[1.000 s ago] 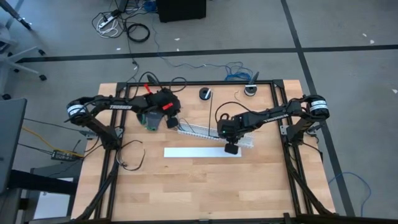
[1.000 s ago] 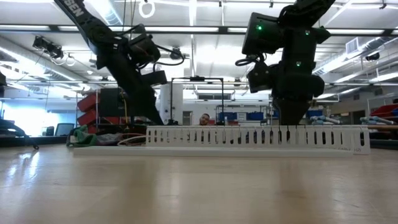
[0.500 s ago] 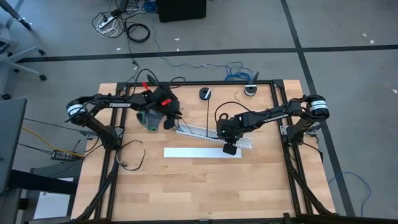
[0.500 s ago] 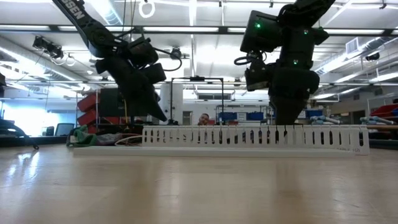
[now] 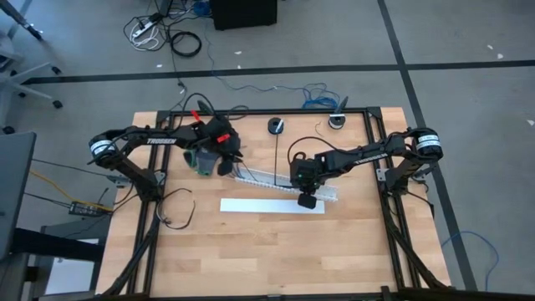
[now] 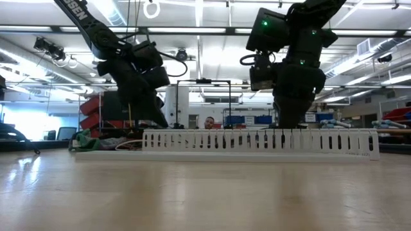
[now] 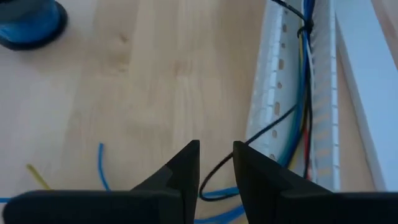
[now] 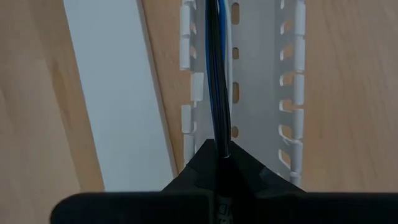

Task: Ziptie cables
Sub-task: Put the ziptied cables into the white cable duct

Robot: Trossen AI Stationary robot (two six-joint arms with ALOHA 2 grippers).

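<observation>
1 white slotted duct (image 5: 288, 184) lies on the wooden table (image 5: 251, 251), and it is the landmark here; 1 flat white cover strip (image 5: 267, 205) lies just beside it on the side toward the table's front edge, roughly parallel; 2 small dark round things (image 5: 276, 125) sit near the table's far edge, well apart from the duct. The duct holds 1 bundle, the cables (image 8: 217, 74), running along its channel between the 2 slotted walls, with blue, black, red and yellow strands showing in the left wrist view; 1 black strand loops out of the duct's end onto the table. The right gripper (image 5: 305, 186) stands over the duct's middle, clenched on the cables inside the channel; the left gripper (image 7: 216, 163) hangs at the duct's end nearest the left arm, fingers slightly apart with a narrow gap, grasping nothing. 2 loose wire scraps, 1 blue (image 7: 101, 163) and 1 yellow (image 7: 36, 176), lie near that end.
</observation>
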